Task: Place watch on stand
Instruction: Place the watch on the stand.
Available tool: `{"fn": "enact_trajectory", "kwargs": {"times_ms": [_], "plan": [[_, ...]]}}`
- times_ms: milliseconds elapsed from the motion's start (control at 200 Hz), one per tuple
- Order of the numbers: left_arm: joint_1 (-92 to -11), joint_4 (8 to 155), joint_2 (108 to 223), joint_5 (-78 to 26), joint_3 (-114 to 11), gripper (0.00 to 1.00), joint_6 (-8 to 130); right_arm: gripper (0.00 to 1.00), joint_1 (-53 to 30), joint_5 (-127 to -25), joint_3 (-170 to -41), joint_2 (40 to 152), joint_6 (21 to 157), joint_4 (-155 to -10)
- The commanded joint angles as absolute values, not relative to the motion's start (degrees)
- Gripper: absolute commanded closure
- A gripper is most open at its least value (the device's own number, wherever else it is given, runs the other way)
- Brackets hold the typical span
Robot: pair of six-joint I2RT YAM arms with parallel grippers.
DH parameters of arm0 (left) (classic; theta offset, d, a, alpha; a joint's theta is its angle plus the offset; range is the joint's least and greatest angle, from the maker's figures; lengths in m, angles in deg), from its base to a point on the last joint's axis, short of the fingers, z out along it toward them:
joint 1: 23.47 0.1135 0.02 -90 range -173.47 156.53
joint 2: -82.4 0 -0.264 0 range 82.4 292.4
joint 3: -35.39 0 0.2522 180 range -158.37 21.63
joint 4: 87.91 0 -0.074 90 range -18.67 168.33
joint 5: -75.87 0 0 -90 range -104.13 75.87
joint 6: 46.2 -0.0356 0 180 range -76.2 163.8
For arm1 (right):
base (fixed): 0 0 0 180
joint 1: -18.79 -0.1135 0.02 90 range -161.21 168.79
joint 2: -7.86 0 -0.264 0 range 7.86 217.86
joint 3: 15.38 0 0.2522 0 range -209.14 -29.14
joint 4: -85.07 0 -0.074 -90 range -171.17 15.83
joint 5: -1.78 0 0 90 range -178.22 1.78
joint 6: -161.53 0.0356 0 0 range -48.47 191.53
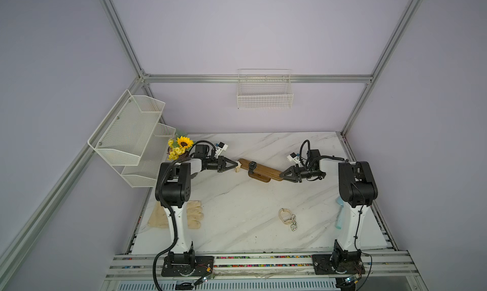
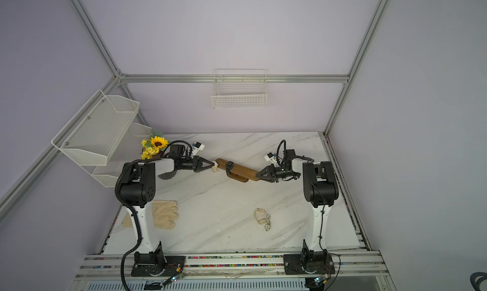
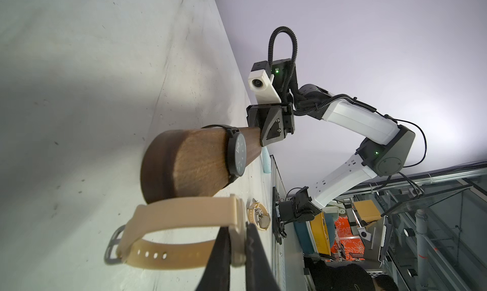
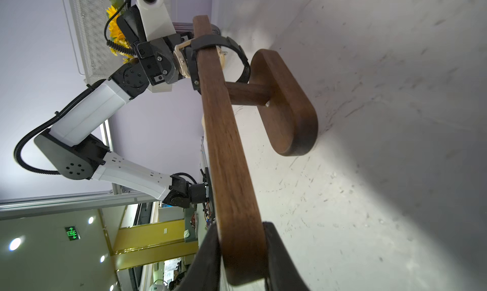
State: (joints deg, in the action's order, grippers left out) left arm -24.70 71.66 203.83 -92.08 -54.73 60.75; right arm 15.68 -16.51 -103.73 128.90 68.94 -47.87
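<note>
The brown wooden stand [image 1: 263, 169] [image 2: 243, 169] lies slantwise mid-table, and a black watch [image 1: 252, 165] [image 3: 238, 155] is strapped round its bar. My left gripper [image 1: 236, 166] [image 3: 238, 231] is shut on the case of a beige watch [image 3: 179, 218] [image 1: 238, 168]. The strap loop hangs just off the bar's left rounded end [image 3: 195, 166]. My right gripper [image 1: 281, 176] [image 4: 241, 237] is shut on the bar's right end [image 4: 226, 150]. The stand's base [image 4: 287, 105] rests on the marble top.
Another pale watch with a metal chain [image 1: 287, 218] lies near the front. Cream gloves [image 1: 193, 214] sit by the left arm. Sunflowers [image 1: 183, 143] and a white mesh shelf [image 1: 131, 139] stand at the back left. A wire basket [image 1: 264, 92] hangs on the back wall.
</note>
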Motion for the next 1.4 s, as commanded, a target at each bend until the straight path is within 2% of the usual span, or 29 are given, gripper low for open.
{"fn": "enact_trajectory", "kwargs": {"times_ms": [0, 415, 805, 1395], "plan": [[-24.56, 72.18, 204.61, -94.52, -59.3, 0.92, 60.77, 1.0, 15.74, -25.49, -105.14, 132.45, 63.71, -39.26], [-24.8, 72.1, 207.8, -90.84, -66.41, 0.92, 63.12, 1.0, 16.77, -26.25, -108.46, 133.77, 61.96, -35.94], [-29.22, 70.16, 212.18, -87.44, -70.7, 0.92, 63.08, 1.0, 16.77, -26.78, -108.16, 132.53, 63.58, -37.31], [-26.25, 64.3, 208.74, -86.97, -67.11, 0.94, 58.06, 1.0, 16.71, -27.4, -108.45, 133.01, 64.12, -37.57]]}}
